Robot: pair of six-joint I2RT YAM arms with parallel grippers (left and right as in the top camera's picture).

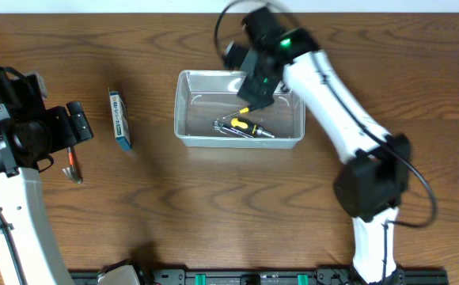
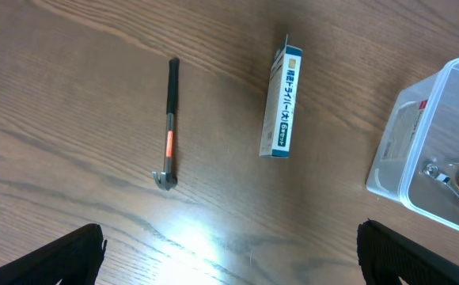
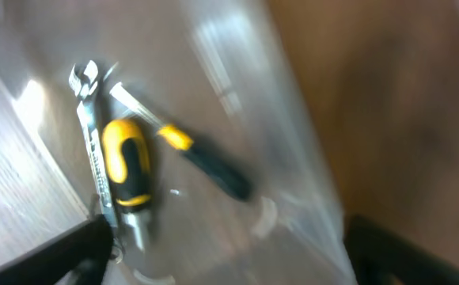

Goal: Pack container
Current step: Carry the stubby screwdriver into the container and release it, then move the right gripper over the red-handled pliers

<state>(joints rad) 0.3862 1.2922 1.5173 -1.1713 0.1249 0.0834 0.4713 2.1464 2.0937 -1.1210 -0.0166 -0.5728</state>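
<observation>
The clear plastic container (image 1: 188, 111) stands at the table's middle back; its corner shows in the left wrist view (image 2: 419, 150). Inside lie a yellow-and-black stubby screwdriver (image 1: 249, 127) (image 3: 125, 166), a silver wrench (image 3: 91, 150) and a black tool with a yellow band (image 3: 206, 162). My right gripper (image 1: 255, 96) (image 3: 221, 253) is open and empty above the container's back right part. My left gripper (image 1: 77, 123) (image 2: 229, 253) is open and empty, high above the table at the left. A small black tool with an orange band (image 1: 73, 165) (image 2: 168, 127) lies on the table below it.
A small blue-and-white box (image 1: 119, 119) (image 2: 282, 103) lies between the left gripper and the container. A black rail runs along the table's front edge (image 1: 245, 277).
</observation>
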